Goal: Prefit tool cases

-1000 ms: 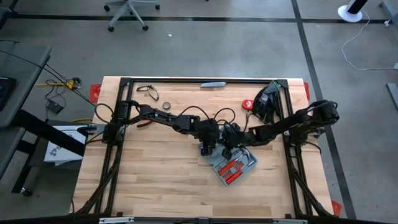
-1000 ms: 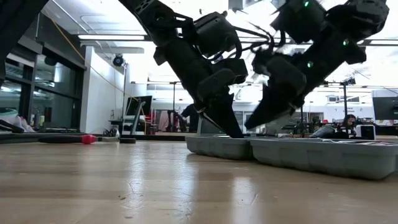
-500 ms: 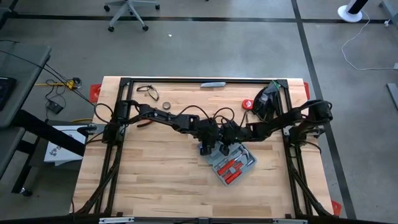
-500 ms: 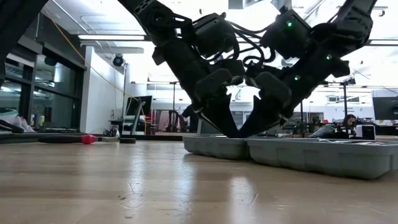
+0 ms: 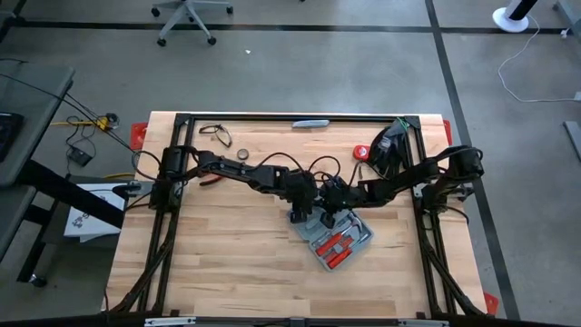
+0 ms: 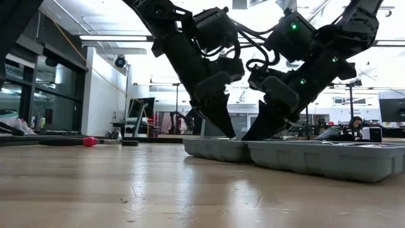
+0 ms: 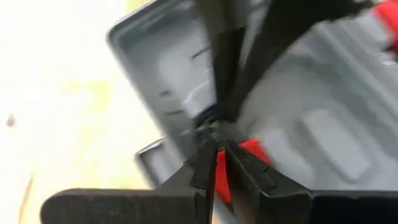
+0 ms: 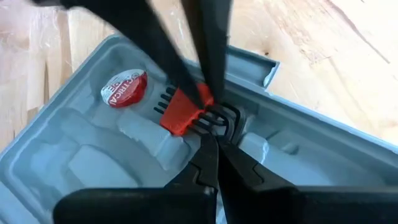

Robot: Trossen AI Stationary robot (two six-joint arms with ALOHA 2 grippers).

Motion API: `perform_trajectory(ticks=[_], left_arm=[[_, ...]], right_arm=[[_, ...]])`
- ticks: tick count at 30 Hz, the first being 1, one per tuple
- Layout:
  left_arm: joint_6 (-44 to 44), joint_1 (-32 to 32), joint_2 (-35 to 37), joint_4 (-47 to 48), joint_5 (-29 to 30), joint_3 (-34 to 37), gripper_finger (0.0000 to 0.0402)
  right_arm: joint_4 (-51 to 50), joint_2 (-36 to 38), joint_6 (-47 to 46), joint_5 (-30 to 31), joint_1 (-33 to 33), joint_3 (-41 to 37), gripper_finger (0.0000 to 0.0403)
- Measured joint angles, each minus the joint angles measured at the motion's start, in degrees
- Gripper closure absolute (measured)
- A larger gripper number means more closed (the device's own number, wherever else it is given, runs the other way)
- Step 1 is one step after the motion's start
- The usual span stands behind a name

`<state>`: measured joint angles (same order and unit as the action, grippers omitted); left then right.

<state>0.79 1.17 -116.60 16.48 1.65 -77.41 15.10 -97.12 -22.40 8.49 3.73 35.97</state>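
Case: blue-grey moulded plastic tool case [image 5: 336, 239] lay open mid-table | L gripper [image 7: 216, 163] pinched red-handled tool [image 8: 185, 109] over tray | R gripper [image 8: 214, 144] clenched empty, touching it | risk: tool could've slipped, jaws crowded.

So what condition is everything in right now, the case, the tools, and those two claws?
tool case: open, lying flat on the table.
red-handled tools: seated in the case's moulded tray.
small red tool: in the case, pinched by the left gripper.
left gripper: closed on the small red tool.
right gripper: shut, its tips down inside the case beside that tool.
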Motion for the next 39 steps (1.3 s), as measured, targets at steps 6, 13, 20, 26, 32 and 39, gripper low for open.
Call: perform_trajectory(ticks=[6, 13, 20, 26, 32, 39], left_arm=[[0.0, -0.1, -2.0, -1.4, 0.4, -0.3, 0.0374], [0.2, 0.1, -6.1, -1.9, -2.9, -0.6, 0.0379], [-0.4, 0.4, -5.3, -1.1, -3.1, -0.6, 0.0386], [-1.4, 0.4, -4.2, -0.6, -3.7, -0.3, 0.0387], [-1.2, 0.2, -4.1, -5.1, -8.4, -0.1, 0.0387], [-1.0, 0.0, -3.6, -7.8, -10.2, 0.0, 0.0387]], right_arm=[[0.0, 0.0, 0.0, 0.0, 0.0, 0.0, 0.0403], [0.2, 0.1, -0.5, 0.0, 0.1, -0.4, 0.0403], [0.0, 2.2, 0.1, -0.1, 0.2, -0.5, 0.0403], [15.9, 4.5, 0.1, -2.8, 0.4, -4.1, 0.0403], [39.6, 4.9, -4.3, -7.7, -0.3, -11.8, 0.0403], [48.9, 4.5, -5.6, -8.5, 0.6, -15.4, 0.0403]])
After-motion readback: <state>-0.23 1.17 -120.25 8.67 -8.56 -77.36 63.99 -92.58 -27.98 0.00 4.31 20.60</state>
